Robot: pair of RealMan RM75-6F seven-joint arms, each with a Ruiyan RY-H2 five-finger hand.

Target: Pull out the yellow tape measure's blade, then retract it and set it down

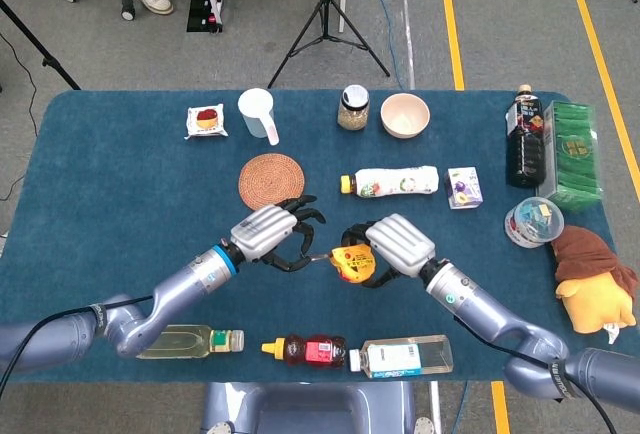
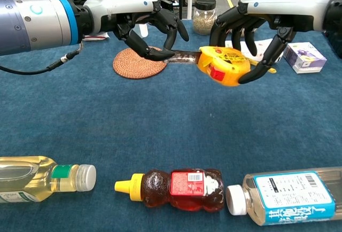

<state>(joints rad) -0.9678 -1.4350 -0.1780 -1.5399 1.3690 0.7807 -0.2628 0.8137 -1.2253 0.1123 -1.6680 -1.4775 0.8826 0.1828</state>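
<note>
right hand (image 2: 256,34) grips tape measure (image 2: 222,65) — left hand (image 2: 144,26) pinches blade (image 2: 184,57)

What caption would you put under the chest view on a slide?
Two robot hands above a blue table: the right hand holds a yellow tape measure while the left hand pinches its blade, drawn partly out.
</note>
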